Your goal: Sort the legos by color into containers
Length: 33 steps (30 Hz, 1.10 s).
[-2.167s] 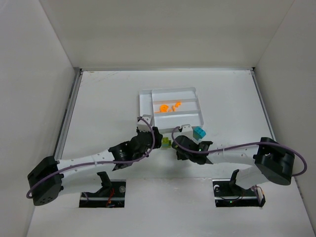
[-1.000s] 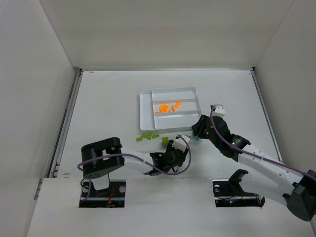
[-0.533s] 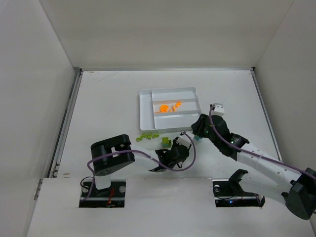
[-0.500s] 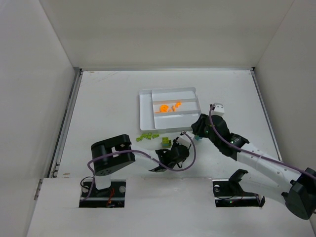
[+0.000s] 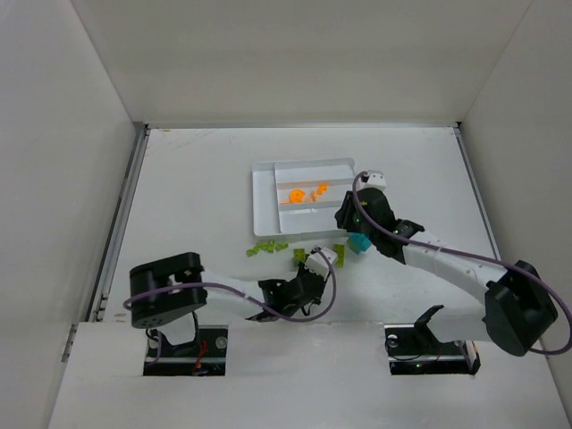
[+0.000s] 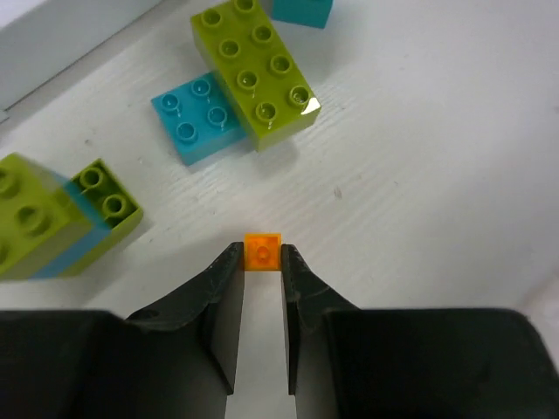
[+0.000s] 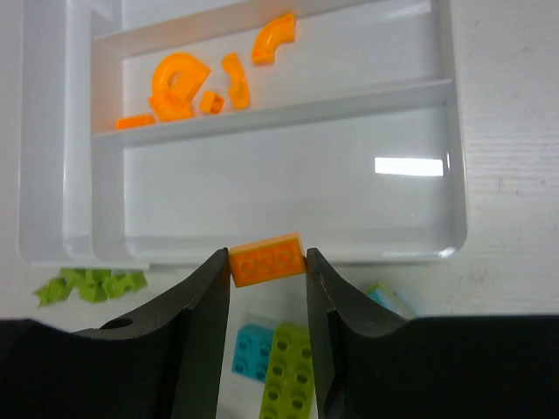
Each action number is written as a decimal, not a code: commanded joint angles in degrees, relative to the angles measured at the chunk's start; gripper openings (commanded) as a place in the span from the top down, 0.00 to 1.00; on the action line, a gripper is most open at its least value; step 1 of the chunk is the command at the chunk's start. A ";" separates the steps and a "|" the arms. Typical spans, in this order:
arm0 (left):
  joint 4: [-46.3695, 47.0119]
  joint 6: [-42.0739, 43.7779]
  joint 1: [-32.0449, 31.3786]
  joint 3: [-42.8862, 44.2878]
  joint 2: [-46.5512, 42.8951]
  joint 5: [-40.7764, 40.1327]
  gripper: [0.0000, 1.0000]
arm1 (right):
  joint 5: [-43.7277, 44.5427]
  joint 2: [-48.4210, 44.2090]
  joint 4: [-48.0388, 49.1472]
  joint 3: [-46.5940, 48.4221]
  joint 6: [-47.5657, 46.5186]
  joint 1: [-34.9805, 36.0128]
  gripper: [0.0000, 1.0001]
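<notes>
Nearest, a tiny orange lego point(image 6: 262, 251) is pinched on the counter point(image 6: 419, 175) at the very tips of the left tool point(image 6: 262, 264), so it could be squeezed out and flicked away on lifting. Further on, an orange brick point(image 7: 266, 258) is clamped in the right tool point(image 7: 266, 262) over the near wall of the tray point(image 7: 456, 175). Released there, it could be dropped short of the compartment beyond, where the orange pieces point(image 7: 179, 83) are gathered.

The left arm point(image 5: 228, 294) and the right arm point(image 5: 447, 263) are each built of slim white links joined by bulky black joint housings. A thin purple cable point(image 5: 334, 284) runs along each one. The fingers point(image 6: 218, 305) are matte black, with flat inner faces and blunt tips.
</notes>
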 commanded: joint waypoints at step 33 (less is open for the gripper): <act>-3.66 -6.02 31.68 14.61 -4.64 9.05 0.87 | 1.69 10.36 13.64 6.67 -6.30 -3.25 0.58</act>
